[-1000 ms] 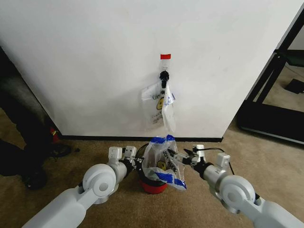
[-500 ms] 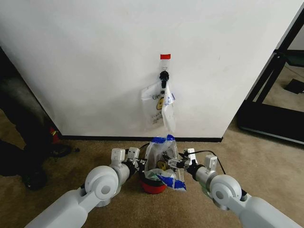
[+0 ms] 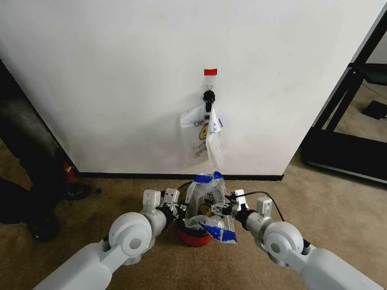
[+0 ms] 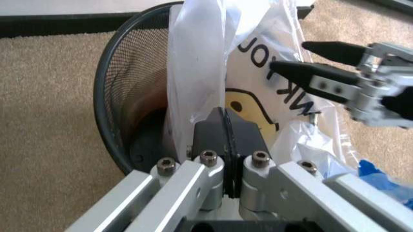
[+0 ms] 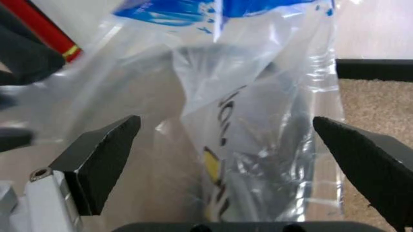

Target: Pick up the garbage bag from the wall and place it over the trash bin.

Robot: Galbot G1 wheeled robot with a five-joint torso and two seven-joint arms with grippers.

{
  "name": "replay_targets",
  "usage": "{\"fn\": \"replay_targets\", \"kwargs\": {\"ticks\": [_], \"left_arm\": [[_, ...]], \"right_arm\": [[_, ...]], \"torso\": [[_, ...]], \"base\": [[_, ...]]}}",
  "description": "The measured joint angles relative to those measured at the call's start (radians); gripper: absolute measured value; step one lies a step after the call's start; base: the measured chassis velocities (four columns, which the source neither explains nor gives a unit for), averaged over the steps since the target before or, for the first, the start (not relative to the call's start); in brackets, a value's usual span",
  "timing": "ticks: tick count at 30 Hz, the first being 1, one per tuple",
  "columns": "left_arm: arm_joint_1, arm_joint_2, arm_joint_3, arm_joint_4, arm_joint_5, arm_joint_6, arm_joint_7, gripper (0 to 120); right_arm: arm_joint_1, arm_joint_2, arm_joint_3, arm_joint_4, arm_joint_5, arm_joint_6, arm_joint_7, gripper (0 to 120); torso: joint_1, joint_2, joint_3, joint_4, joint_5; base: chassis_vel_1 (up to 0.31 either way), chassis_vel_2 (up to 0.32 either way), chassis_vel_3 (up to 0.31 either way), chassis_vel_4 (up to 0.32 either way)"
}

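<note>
I am in the placing step: the garbage bag [image 3: 207,205] is off the wall [image 3: 121,90] and stands over the trash bin [image 3: 195,235], which sits on the carpet at 12 o'clock from me, just in front of the baseboard. More bags like it hang from the hook [image 3: 209,98] above.

My left claw [image 3: 178,211] is at the bin's 9 o'clock rim, its jaws pressed fully together on a fold of the bag's film; the left wrist view shows the pinch [image 4: 225,126] right inside the mesh wall [image 4: 123,87].

My right claw [image 3: 225,207] is at the bin's 3 o'clock side, jaws spread wide, with the bag's crumpled side [image 5: 252,121] between them but nothing gripped.

As I judge it, the next move calls for taking hold of that free side, then drawing the mouth apart and down around the rim.
</note>
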Motion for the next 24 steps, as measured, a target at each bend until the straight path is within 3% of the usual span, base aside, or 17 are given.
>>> {"fn": "replay_targets", "kwargs": {"ticks": [18, 24], "left_arm": [[0.002, 0.004, 0.000, 0.001, 0.001, 0.000, 0.004, 0], [0.008, 0.006, 0.001, -0.002, 0.001, 0.000, 0.005, 0]], "right_arm": [[0.044, 0.017, -0.051, -0.075, -0.012, -0.010, 0.003, 100], [0.068, 0.021, -0.071, -0.087, -0.006, -0.030, 0.022, 77]], "torso": [[0.000, 0.000, 0.000, 0.0000, -0.0001], [0.000, 0.000, 0.000, 0.0000, -0.0001]], "base": [[0.000, 0.000, 0.000, 0.000], [0.000, 0.000, 0.000, 0.000]]}}
